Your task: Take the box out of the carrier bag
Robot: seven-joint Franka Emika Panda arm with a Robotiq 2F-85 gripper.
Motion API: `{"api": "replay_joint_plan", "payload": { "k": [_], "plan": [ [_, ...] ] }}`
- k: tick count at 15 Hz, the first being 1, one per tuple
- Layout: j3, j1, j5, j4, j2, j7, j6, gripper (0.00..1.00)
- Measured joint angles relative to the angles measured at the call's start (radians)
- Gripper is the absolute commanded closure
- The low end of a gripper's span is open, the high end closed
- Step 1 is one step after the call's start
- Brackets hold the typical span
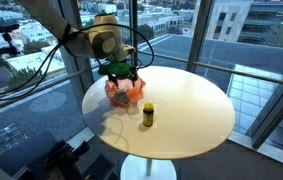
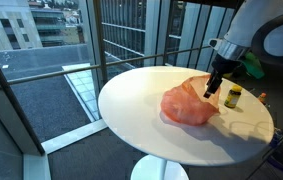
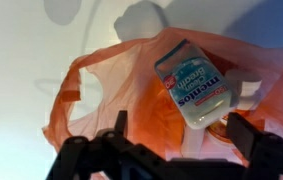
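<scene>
An orange plastic carrier bag lies crumpled on the round white table; it shows in both exterior views. A white and pale blue Mentos box lies in the bag's opening, partly framed by orange film. My gripper hangs just above the bag with its two black fingers spread wide. The near end of the box sits between them, and nothing is held. In both exterior views the gripper points down at the bag.
A small dark bottle with a yellow cap stands on the table close beside the bag. Glass walls and window frames surround the table. A small orange item shows just beyond the table's edge.
</scene>
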Motion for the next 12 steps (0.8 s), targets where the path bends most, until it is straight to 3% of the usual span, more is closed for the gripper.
{"api": "replay_joint_plan", "payload": {
  "k": [12],
  "plan": [
    [0.003,0.000,0.019,0.005,0.059,-0.032,0.048,0.00]
  ]
}}
